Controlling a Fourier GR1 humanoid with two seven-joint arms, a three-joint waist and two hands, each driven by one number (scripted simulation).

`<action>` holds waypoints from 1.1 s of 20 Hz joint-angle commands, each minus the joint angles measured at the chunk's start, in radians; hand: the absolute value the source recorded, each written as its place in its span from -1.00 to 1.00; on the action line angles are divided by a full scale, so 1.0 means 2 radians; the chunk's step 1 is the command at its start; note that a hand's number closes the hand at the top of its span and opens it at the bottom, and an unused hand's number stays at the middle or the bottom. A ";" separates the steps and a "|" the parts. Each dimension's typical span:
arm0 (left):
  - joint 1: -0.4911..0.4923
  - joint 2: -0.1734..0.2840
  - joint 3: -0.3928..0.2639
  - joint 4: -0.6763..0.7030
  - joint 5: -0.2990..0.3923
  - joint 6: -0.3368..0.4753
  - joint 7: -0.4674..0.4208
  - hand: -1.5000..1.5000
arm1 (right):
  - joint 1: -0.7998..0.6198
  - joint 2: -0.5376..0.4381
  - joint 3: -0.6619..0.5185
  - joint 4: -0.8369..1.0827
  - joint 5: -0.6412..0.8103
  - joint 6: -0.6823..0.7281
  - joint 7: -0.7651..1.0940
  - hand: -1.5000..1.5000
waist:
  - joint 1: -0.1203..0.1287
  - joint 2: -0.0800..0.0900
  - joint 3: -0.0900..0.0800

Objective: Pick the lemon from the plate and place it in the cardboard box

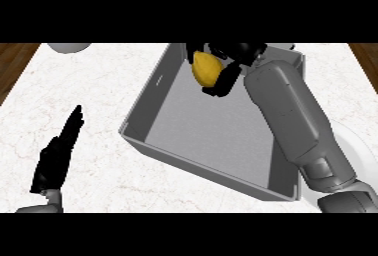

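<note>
The yellow lemon (206, 69) is held in my right hand (230, 59), whose black fingers curl round it. Hand and lemon hang over the far end of the grey box (148, 100), an open rectangular container lying at a slant in the middle of the marble counter. My right forearm crosses the box's right side and hides that wall. A white plate (360, 145) shows partly at the right, behind the forearm, with nothing visible on it. My left hand (57, 150) rests open at the lower left, fingers straight and pointing away.
A grey rounded object (69, 47) peeks in at the top left edge. Dark wood floor (13, 65) borders the counter on both sides. Bare marble (88, 80) lies left of the box.
</note>
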 commanded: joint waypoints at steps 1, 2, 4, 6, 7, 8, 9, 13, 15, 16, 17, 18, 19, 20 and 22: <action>0.015 -0.006 -0.013 -0.018 -0.009 0.000 0.000 0.00 | 0.022 0.034 0.025 0.038 0.032 -0.038 0.007 1.00 | 0.001 0.000 0.000; 0.012 -0.006 -0.010 -0.017 -0.008 0.001 0.006 0.00 | -0.015 0.051 0.017 0.063 0.038 -0.057 0.028 1.00 | 0.003 0.001 0.000; -0.007 -0.002 -0.001 0.005 -0.003 -0.001 -0.006 0.00 | -0.007 0.053 0.011 0.099 0.024 -0.059 0.038 -1.00 | 0.004 0.002 0.000; -0.017 0.005 0.003 0.030 0.005 -0.016 -0.015 0.00 | -0.034 0.053 -0.007 0.142 0.023 -0.069 0.019 -1.00 | 0.005 0.004 0.000; -0.030 -0.008 -0.005 0.009 -0.007 0.002 0.019 0.00 | -0.030 0.054 0.006 0.155 0.021 -0.094 0.017 -1.00 | 0.007 0.003 0.000; -0.010 -0.011 -0.016 -0.012 -0.010 -0.003 0.018 0.00 | -0.016 0.054 0.019 0.178 0.019 -0.123 -0.013 -1.00 | 0.014 0.005 0.000; -0.013 0.006 0.002 -0.007 0.006 -0.018 0.013 0.00 | -0.041 0.054 0.036 0.166 -0.022 -0.097 0.022 -1.00 | 0.011 0.002 0.000; 0.019 -0.008 -0.008 -0.018 -0.001 -0.009 0.004 0.00 | -0.026 0.054 -0.009 0.167 -0.071 -0.109 -0.012 -1.00 | 0.011 0.002 0.000; 0.019 -0.005 -0.006 -0.007 0.003 -0.015 -0.015 0.00 | -0.027 0.054 -0.041 0.166 -0.096 -0.123 -0.017 -1.00 | 0.009 0.003 0.000; -0.004 -0.003 -0.002 0.014 -0.010 -0.002 -0.013 0.00 | -0.033 0.054 -0.067 0.167 -0.108 -0.123 -0.014 -1.00 | 0.003 0.004 0.000; 0.005 0.000 -0.002 0.010 -0.004 -0.011 -0.022 0.00 | -0.013 0.054 -0.065 0.177 -0.124 -0.158 -0.028 -1.00 | 0.013 0.005 0.000; -0.031 -0.007 -0.003 0.013 0.000 -0.009 0.008 0.00 | -0.039 0.054 -0.085 0.176 -0.140 -0.146 -0.018 -1.00 | 0.007 0.005 0.001; -0.008 -0.006 -0.012 -0.011 -0.012 -0.005 0.006 0.00 | -0.039 0.053 -0.111 0.186 -0.152 -0.138 -0.024 -1.00 | 0.011 0.005 0.001; -0.002 -0.007 -0.003 -0.002 -0.003 -0.005 0.000 0.00 | -0.063 0.037 -0.131 0.188 -0.170 -0.121 -0.010 -1.00 | 0.012 0.005 0.001; -0.009 -0.011 -0.004 0.017 -0.012 0.005 -0.019 0.00 | -0.072 0.043 -0.152 0.199 -0.191 -0.123 -0.011 -1.00 | 0.011 0.006 0.000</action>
